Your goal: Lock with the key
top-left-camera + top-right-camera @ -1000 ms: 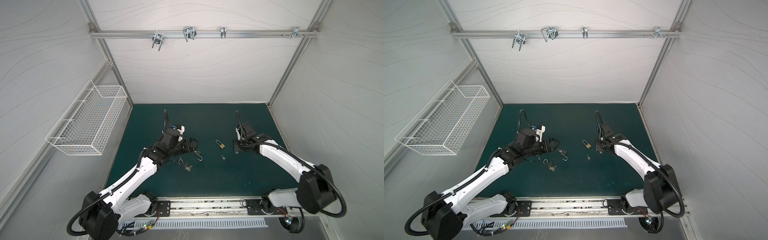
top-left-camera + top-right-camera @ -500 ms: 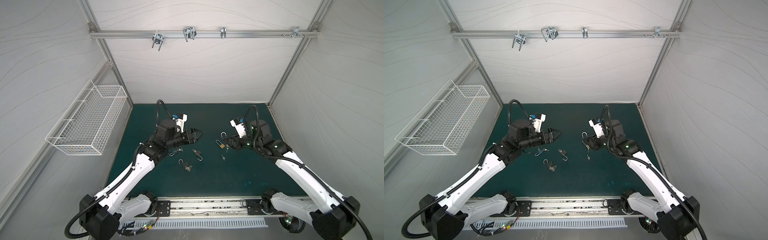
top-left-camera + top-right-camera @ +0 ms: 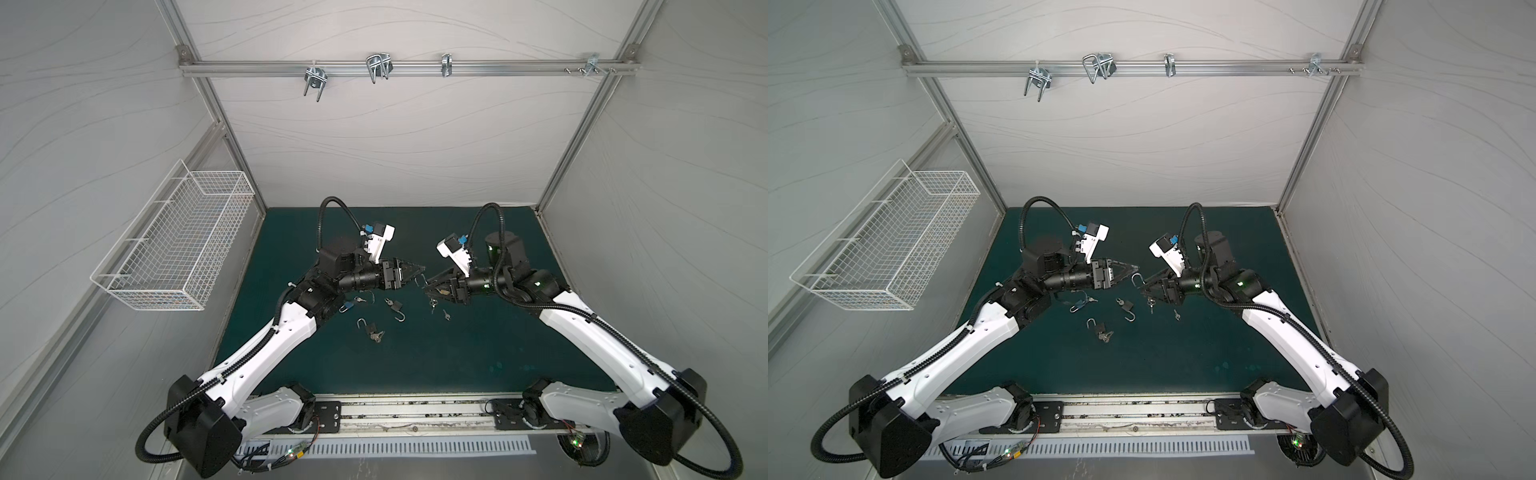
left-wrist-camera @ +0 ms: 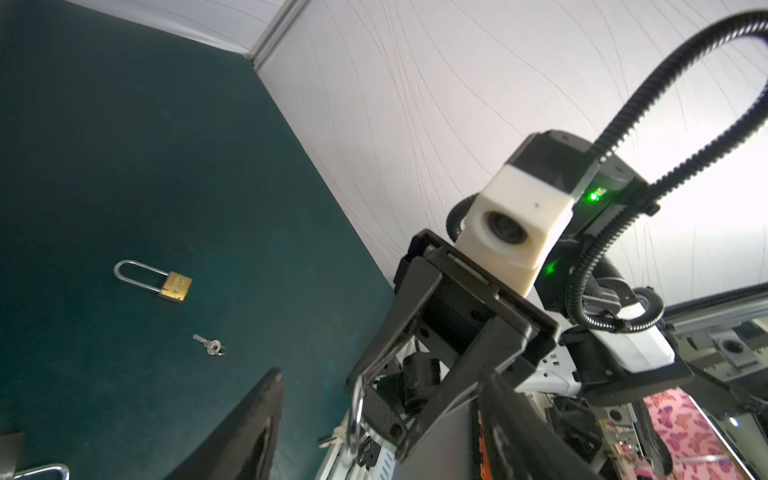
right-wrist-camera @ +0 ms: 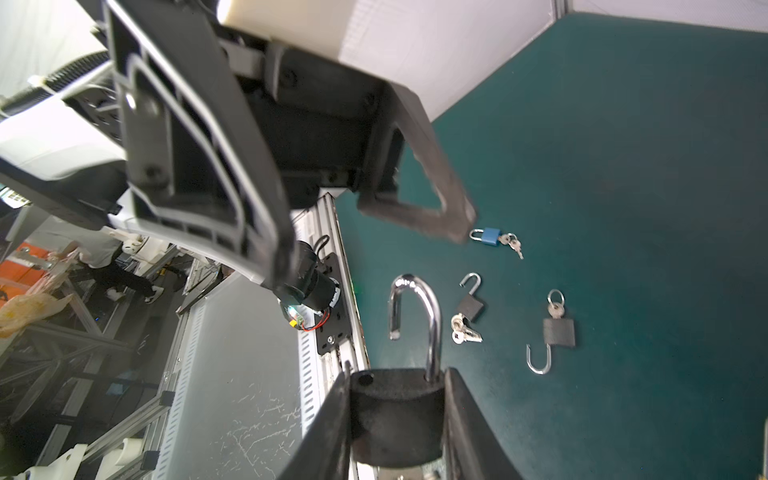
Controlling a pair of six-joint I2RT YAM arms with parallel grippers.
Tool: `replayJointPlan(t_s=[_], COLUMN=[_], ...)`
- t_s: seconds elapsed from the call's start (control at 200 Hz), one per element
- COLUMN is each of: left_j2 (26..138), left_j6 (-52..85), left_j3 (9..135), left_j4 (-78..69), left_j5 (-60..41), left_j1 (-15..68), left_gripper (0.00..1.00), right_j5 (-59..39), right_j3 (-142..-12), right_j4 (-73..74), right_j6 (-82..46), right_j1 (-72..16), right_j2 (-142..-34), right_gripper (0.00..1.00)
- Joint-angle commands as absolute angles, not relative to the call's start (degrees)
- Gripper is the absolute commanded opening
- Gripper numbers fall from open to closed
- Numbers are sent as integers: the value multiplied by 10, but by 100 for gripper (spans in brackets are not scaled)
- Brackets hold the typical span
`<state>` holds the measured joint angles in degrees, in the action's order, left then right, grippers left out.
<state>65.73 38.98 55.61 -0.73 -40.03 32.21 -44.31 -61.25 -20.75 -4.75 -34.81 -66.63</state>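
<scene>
Your right fingers (image 5: 473, 428) clamp the black padlock (image 5: 397, 411) by its body (shackle (image 5: 433, 316) swung open), held above the green tabletop (image 5: 623, 166). Your left fingers (image 5: 455, 224) stand spread and empty, close before that shackle. Below lies a blue padlock (image 5: 490, 236) with keys (image 5: 513, 242).

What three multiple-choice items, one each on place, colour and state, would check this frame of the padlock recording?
1. Where is the blue padlock?
A. lifted into the air
B. lying on the green mat
C. stacked on another padlock

2. What colour is the held padlock in the right gripper?
A. brass
B. blue
C. black

3. How is the held padlock's shackle?
A. open
B. closed
C. missing

Answers:
1 B: it rests flat on the mat with its keys attached.
2 C: the right wrist view shows a black body clamped in the gripper.
3 A: one leg of the shackle stands free of the body.
</scene>
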Motion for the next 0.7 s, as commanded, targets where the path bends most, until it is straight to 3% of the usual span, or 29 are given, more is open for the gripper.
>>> replayJointPlan(t_s=[0.0,0.38,0.6,0.695], left_j2=[665,662,650,644], left_j6=[383,386,372,373], left_j3=[574,562,570,573], left_j4=[-49,-60,-34,-29], left_j5=[-425,-432,-423,-413], left_j1=[330,336,337,336], left_gripper=[64,12,0,0], right_j5=[-474,-451,-448,-452], right_j3=[-631,-630,-632,-632], right_j4=[-181,-174,-170,-167], right_j6=[-47,-55,-60,-61], right_j1=[-352,-353,-353,-353], right_j2=[-668,-655,-644,-639], right_gripper=[0,0,0,0])
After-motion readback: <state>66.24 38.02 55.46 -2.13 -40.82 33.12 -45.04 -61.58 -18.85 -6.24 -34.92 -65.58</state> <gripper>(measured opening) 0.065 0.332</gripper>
